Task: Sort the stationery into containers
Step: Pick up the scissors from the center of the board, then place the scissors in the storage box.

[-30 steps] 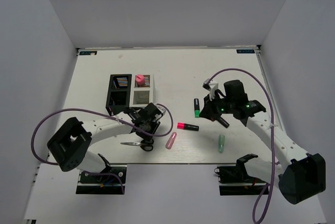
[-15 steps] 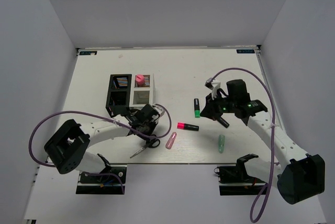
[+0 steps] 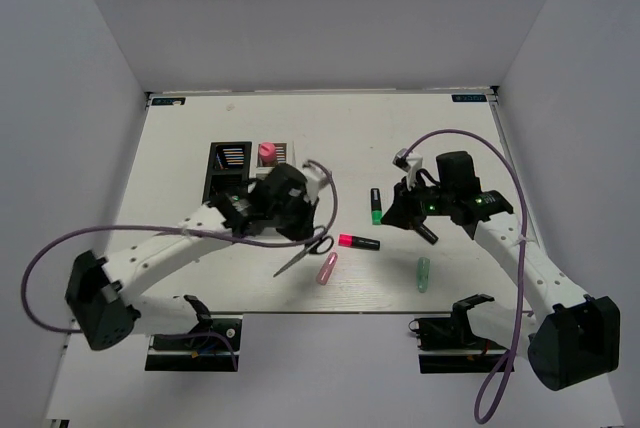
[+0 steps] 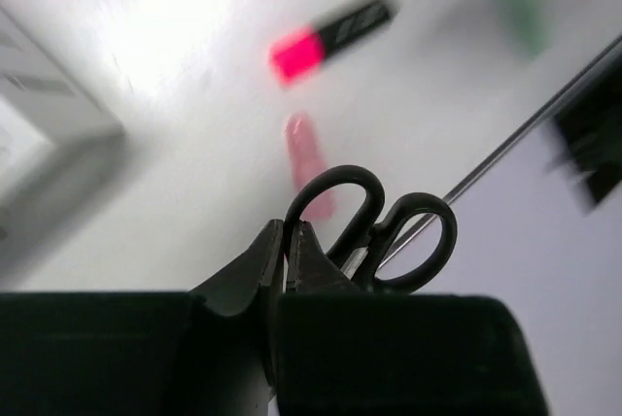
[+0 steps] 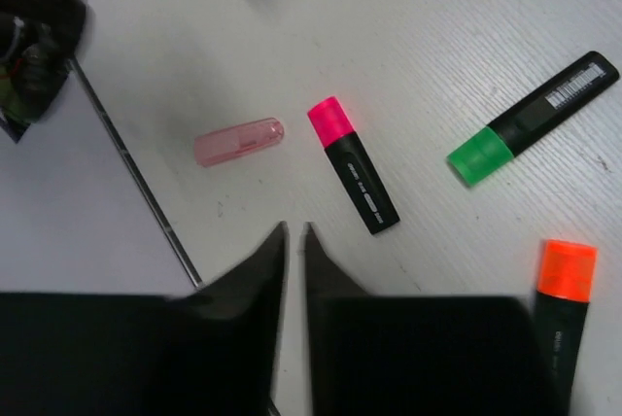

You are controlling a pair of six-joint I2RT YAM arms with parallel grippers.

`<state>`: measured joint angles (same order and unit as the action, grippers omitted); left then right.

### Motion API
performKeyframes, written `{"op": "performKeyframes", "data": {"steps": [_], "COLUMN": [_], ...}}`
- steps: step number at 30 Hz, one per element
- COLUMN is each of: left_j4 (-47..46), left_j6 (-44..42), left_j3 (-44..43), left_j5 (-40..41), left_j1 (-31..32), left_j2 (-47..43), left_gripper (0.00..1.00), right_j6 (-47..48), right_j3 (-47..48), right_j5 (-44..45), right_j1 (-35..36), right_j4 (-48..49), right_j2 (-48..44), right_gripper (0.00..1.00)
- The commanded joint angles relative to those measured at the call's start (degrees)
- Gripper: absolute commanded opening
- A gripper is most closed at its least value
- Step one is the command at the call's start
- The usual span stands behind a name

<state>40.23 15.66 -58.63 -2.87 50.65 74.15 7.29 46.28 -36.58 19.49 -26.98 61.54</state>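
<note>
White table (image 3: 450, 148) is boxed in by pale walls (image 3: 90, 98) on the left, far and right sides. The widest free stretch is the far strip behind the organizers and the far right corner. The black organizer (image 3: 212, 183) and white organizer (image 3: 283, 151) stand touching, left of centre, with a fat marker (image 3: 267, 152) upright in the white one. The left arm crowds just in front of them.

The left gripper (image 4: 289, 241) has its fingers pressed together on one handle loop of the scissors (image 4: 389, 231). These hang off the table, blades slanting toward the near edge. The pink stick (image 4: 309, 163) lies below them and the pink highlighter (image 4: 330, 32) beyond it.

The right gripper (image 5: 293, 234) hovers with its fingers a narrow slit apart, nothing between them. The pink highlighter lies just ahead of its tips and the pink stick to one side, near the table's edge. The green highlighter (image 5: 530, 120) and orange highlighter (image 5: 566, 290) lie on the other side. The mint stick (image 3: 423, 273) lies apart, close to the near edge.
</note>
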Motion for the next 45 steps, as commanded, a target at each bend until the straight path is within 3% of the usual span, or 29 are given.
{"op": "performKeyframes", "data": {"steps": [1, 5, 8, 11, 13, 21, 25, 30, 31, 37, 38, 39, 42, 43, 45], "left_j4": [0.57, -8.22, -21.82, -42.07, -46.71, -62.71, -64.92, -65.01, -65.62, -68.88, -68.79, -68.97, -68.79, -68.44, -67.65], "left_j6": [2.08, 5.16, 9.54, 11.84, 12.9, 19.39, 22.66, 19.76, 19.5, 19.23, 18.71, 18.01, 17.12, 17.12, 16.95], "left_j3": [-8.32, -6.85, -0.36, 7.53, 9.05, 11.52, 10.29, 10.37, 10.99, 15.03, 15.12, 15.21, 15.65, 15.57, 15.22], "left_j5": [-4.67, -6.44, -6.36, -2.15, -0.12, 0.77, -2.13, -2.57, -3.01, -3.63, -3.54, -3.89, -4.42, -4.42, -5.21], "left_j1": [-5.36, -21.42, -33.29, -42.01, -46.75, -52.67, -55.05, -54.78, -54.61, -53.56, -53.29, -52.86, -52.85, -52.68, -52.59], "left_j2": [-8.84, -14.91, -17.89, -18.08, -16.24, -6.48, -2.7, 0.38, 0.73, 3.28, 3.54, 3.89, 3.98, 3.99, 3.98], "left_gripper": [0.0, 0.0, 0.0, 0.0, 0.0, 0.0, 0.0, 0.0, 0.0, 0.0, 0.04, 0.2, 0.39, 0.6, 0.66], "right_j6": [1.15, 1.59, 2.02, 2.64, 2.99, 4.14, 4.58, 5.37, 5.54, 6.07, 6.16, 6.24, 6.16, 6.16, 6.16], "right_j3": [0.56, 0.56, 0.39, 0.21, 0.12, 0.04, -0.14, -0.05, 0.04, 0.21, 0.3, 0.39, 0.3, 0.3, 0.3], "right_j5": [-4.81, -5.96, -6.49, -7.45, -8.24, -9.83, -9.74, -9.74, -9.65, -10.01, -10.27, -10.18, -10.27, -10.27, -10.27], "right_j1": [-0.33, -0.41, -0.5, -0.59, -0.76, -0.94, -1.03, -1.21, -1.2, -1.55, -1.64, -1.64, -1.82, -1.99, -2.08], "right_j4": [-0.88, -0.97, -1.05, -1.23, -1.32, -1.76, -1.76, -2.11, -2.28, -2.9, -2.9, -2.9, -3.16, -3.16, -3.17], "right_j2": [-1.07, -1.33, -1.51, -1.6, -1.6, -0.72, -0.28, 0.25, 0.6, 1.13, 1.39, 1.3, 1.48, 1.57, 1.57], "right_gripper": [0.01, 0.0, 0.0, 0.0, 0.0, 0.0, 0.0, 0.0, 0.02, 0.37, 0.4, 0.43, 0.47, 0.47, 0.5]}}
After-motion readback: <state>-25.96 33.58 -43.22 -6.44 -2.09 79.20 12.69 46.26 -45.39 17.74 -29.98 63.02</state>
